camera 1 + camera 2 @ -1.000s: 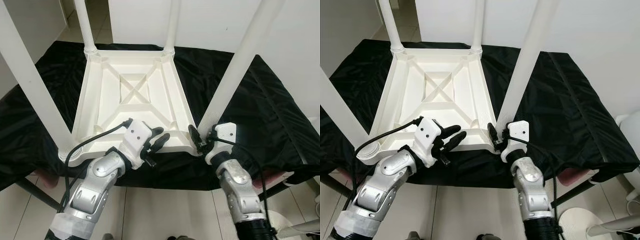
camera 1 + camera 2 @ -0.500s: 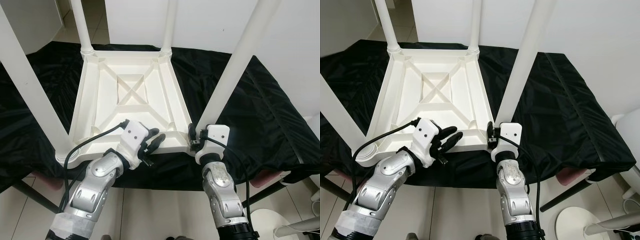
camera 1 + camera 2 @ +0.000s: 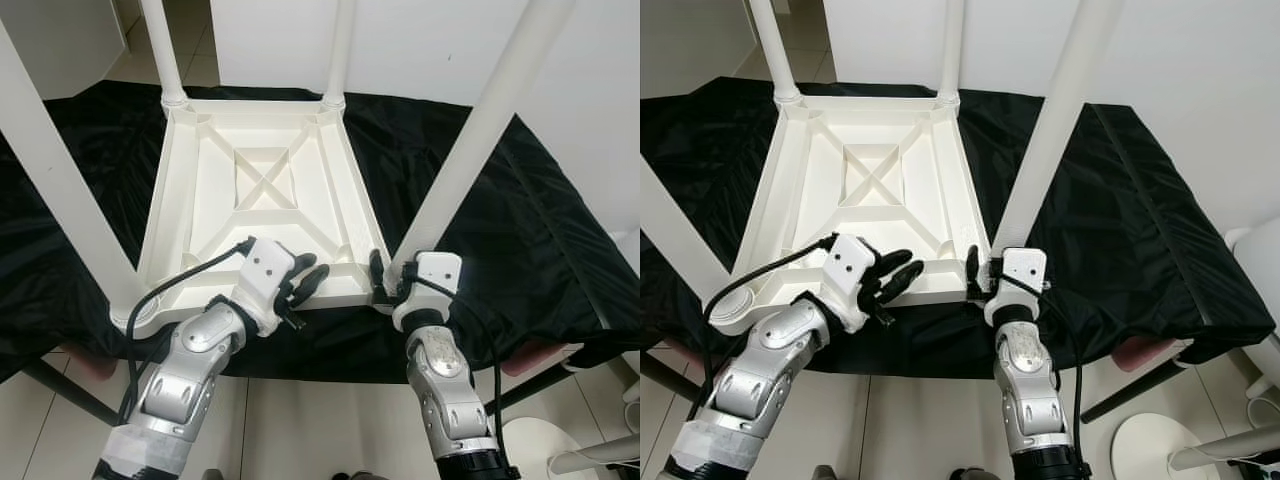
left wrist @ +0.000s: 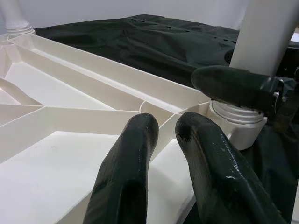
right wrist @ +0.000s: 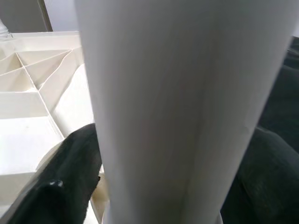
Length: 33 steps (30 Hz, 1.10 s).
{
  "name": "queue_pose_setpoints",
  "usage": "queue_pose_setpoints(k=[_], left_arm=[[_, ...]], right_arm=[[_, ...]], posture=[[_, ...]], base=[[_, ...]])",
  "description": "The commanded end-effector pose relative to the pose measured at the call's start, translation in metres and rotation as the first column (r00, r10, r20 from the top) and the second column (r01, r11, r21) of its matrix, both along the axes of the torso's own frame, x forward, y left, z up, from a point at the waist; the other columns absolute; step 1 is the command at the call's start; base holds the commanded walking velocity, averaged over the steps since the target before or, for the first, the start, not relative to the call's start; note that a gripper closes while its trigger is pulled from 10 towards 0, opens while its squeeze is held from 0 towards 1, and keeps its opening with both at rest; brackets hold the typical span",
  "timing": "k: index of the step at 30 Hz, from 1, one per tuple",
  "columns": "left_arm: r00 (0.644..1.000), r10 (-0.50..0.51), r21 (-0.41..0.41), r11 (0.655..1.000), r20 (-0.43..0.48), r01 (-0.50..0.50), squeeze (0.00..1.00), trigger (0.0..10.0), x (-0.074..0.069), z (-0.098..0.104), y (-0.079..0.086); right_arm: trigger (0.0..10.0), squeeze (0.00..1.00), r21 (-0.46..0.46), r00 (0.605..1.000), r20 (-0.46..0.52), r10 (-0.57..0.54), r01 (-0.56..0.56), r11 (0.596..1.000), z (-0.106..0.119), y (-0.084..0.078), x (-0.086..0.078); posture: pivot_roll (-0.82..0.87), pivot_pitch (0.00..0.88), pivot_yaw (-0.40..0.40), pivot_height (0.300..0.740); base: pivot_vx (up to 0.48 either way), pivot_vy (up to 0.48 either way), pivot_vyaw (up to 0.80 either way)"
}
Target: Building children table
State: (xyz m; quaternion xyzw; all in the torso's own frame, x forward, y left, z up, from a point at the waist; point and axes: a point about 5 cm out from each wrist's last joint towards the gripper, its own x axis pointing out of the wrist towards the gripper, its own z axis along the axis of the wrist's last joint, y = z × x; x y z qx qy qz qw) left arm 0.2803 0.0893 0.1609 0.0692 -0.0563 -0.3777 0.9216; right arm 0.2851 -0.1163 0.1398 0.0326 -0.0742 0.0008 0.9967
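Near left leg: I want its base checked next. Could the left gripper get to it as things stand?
Probably yes. The left gripper hovers above the tabletop's near edge, and only open rim lies between it and the near left leg. The right gripper is at the other near leg.

The upturned table (image 3: 260, 205) looked like smooth white plastic with a faint sheen, its underside ribbed. Its 4 legs (image 3: 470, 150) were the same plain white plastic. A black cloth (image 3: 520, 220) lay creased and slightly glossy. The arms (image 3: 190, 370) were brushed silver metal. The left tool's (image 4: 163, 154) fingers (image 4: 126, 172) were glossy black, like rubber. The floor (image 3: 320, 420) was pale, shiny tile.
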Motion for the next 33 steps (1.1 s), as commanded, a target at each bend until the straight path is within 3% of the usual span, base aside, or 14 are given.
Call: queue_pose_setpoints(k=[1,6,7,9,10,11,12,17,21,24,29,33], left_arm=[[0.998,0.069,-0.006,0.998,0.008,-0.069,0.0,10.0,0.002,0.001,0.002],[0.998,0.065,0.016,0.998,0.009,-0.065,0.0,10.0,-0.001,-0.001,0.001],[0.998,0.062,0.018,0.998,0.009,-0.062,0.0,10.0,-0.002,-0.002,0.001],[0.998,0.062,0.018,0.998,0.009,-0.062,0.0,10.0,-0.002,-0.002,0.001],[0.998,0.06,0.021,0.998,0.01,-0.06,0.0,10.0,-0.004,-0.002,0.001],[0.998,0.06,0.021,0.998,0.01,-0.06,0.0,10.0,-0.004,-0.002,0.001],[0.998,0.059,0.032,0.998,0.013,-0.059,0.0,10.0,-0.005,-0.003,0.001],[0.997,0.075,0.033,0.997,0.0,-0.075,0.0,10.0,-0.006,-0.004,0.001],[0.997,0.078,0.034,0.996,0.006,-0.078,0.0,10.0,-0.006,-0.003,0.001],[0.997,0.077,0.035,0.996,0.008,-0.078,0.0,10.0,-0.006,-0.003,0.002],[0.997,0.066,0.038,0.997,0.028,-0.067,0.0,10.0,-0.003,0.001,-0.001],[0.997,0.064,0.038,0.997,0.033,-0.065,0.0,10.0,-0.001,0.002,-0.002]], right_arm=[[10.0,1.0,0.033,1.0,-0.007,-0.005,0.005,0.999,-0.002,0.004,-0.003],[10.0,1.0,-0.013,0.996,-0.023,0.086,-0.086,0.996,-0.003,-0.003,-0.004],[10.0,0.76,-0.021,0.992,-0.024,0.127,-0.128,0.992,-0.004,-0.004,-0.006],[10.0,0.76,-0.021,0.992,-0.024,0.127,-0.128,0.992,-0.004,-0.004,-0.006],[10.0,0.18,-0.027,0.986,-0.023,0.165,-0.165,0.986,-0.004,-0.005,-0.007],[10.0,0.18,-0.027,0.986,-0.023,0.165,-0.165,0.986,-0.004,-0.005,-0.007],[10.0,0.0,-0.026,0.974,-0.022,0.226,-0.226,0.974,-0.003,-0.007,-0.007],[10.0,0.0,-0.05,0.95,0.002,0.312,-0.311,0.949,0.002,-0.017,-0.006],[10.0,0.0,-0.143,0.891,0.006,0.454,-0.449,0.882,0.009,-0.033,0.002],[10.0,0.0,-0.151,0.883,0.001,0.469,-0.463,0.873,0.01,-0.035,0.003],[10.0,0.0,-0.207,0.823,-0.032,0.567,-0.561,0.802,0.015,-0.04,0.018],[10.0,0.0,-0.218,0.799,-0.048,0.599,-0.594,0.775,0.015,-0.041,0.023]], posture=[[0.01,0.087,-0.033,0.74],[0.01,0.1,-0.048,0.74],[0.01,0.101,-0.049,0.74],[0.01,0.101,-0.049,0.74],[0.02,0.101,-0.051,0.74],[0.02,0.101,-0.051,0.74],[0.02,0.105,-0.058,0.74],[0.03,0.104,-0.063,0.74],[0.04,0.099,-0.059,0.74],[0.04,0.096,-0.058,0.74],[0.04,0.074,-0.05,0.74],[0.05,0.068,-0.05,0.74]], base=[[0.0,0.0,0.0],[0.0,0.0,0.0],[0.0,0.0,0.0],[0.0,0.0,0.0],[0.0,0.0,0.0],[0.0,0.0,0.0],[0.0,0.0,0.0],[0.0,0.0,0.0],[0.0,0.0,0.0],[0.0,0.0,0.0],[0.0,0.0,0.0],[0.0,0.0,0.0]])
